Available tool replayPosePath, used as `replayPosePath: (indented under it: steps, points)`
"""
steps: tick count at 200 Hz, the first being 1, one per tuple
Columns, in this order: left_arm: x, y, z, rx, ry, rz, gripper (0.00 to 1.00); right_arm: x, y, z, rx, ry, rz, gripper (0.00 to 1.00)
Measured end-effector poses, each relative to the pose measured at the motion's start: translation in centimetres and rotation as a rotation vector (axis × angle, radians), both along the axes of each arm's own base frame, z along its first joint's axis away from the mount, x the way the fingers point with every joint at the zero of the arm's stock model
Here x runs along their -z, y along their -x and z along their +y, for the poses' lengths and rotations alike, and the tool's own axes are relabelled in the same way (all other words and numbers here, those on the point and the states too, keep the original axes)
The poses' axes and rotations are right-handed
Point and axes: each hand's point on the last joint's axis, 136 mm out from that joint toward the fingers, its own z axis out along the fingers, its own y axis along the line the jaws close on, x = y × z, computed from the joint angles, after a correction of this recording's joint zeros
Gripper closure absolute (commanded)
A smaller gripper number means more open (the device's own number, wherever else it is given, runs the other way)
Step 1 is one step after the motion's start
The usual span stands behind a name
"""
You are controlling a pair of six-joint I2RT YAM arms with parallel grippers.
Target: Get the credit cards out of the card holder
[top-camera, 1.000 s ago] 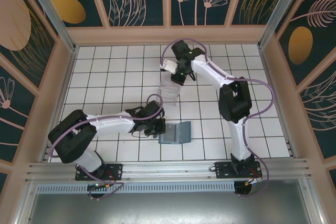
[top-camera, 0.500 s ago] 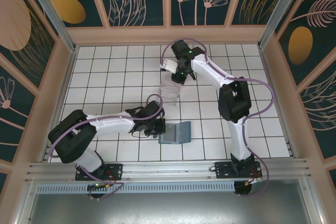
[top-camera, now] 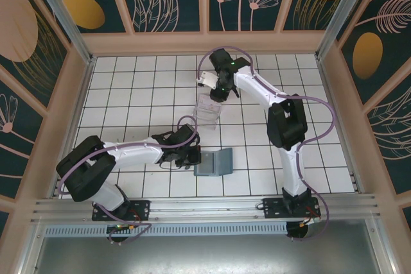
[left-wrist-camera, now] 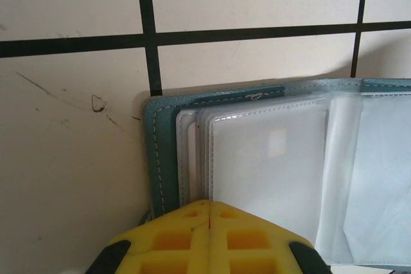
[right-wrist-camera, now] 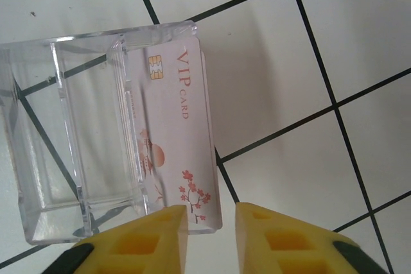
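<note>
Top view: the card holder [top-camera: 215, 162] lies open on the table [top-camera: 128, 94], in front of the arm bases and between them. Its long axis runs left to right, and its right panel tilts upward. The left end effector [top-camera: 192, 156] sits at the holder's left edge. Farther back, the right end effector [top-camera: 215, 92] hangs just behind a clear tray [top-camera: 207, 111].

Left wrist view: the left end effector [left-wrist-camera: 209, 216] is clenched, its yellow tips pressed together over the holder's near edge. I cannot tell whether it pinches the holder. The teal cover [left-wrist-camera: 157, 133] and its clear sleeves spread away from the tips and off to the right.

Right wrist view: the right end effector [right-wrist-camera: 212, 222] is released, with a gap between its tips. The pale pink card [right-wrist-camera: 176, 133] stands at the tray's [right-wrist-camera: 64, 126] right side, its lower edge just beyond the gap. Its long axis points away from the tips, slightly tilted, with the chip at the far end. I cannot tell whether it is inside the last compartment or leaning against the wall.
</note>
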Motion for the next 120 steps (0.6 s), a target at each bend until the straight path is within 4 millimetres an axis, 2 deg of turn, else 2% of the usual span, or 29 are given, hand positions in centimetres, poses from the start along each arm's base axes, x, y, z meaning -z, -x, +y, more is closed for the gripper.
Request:
replayPosePath:
  steps: [70, 97, 120]
  points:
    - [-0.1, 0.0, 0.4, -0.008, -0.009, -0.005, 0.96, -0.7, -0.6, 0.5, 0.089, -0.07, -0.022, 0.69]
    - [-0.6, -0.1, 0.7, -0.017, -0.014, -0.021, 0.96, -2.9, -0.1, 0.8, 0.201, -0.179, -0.027, 0.68]
    - [-1.1, -0.3, 0.7, -0.026, -0.006, -0.039, 0.96, -5.7, 1.0, 0.8, 0.33, -0.312, -0.029, 0.65]
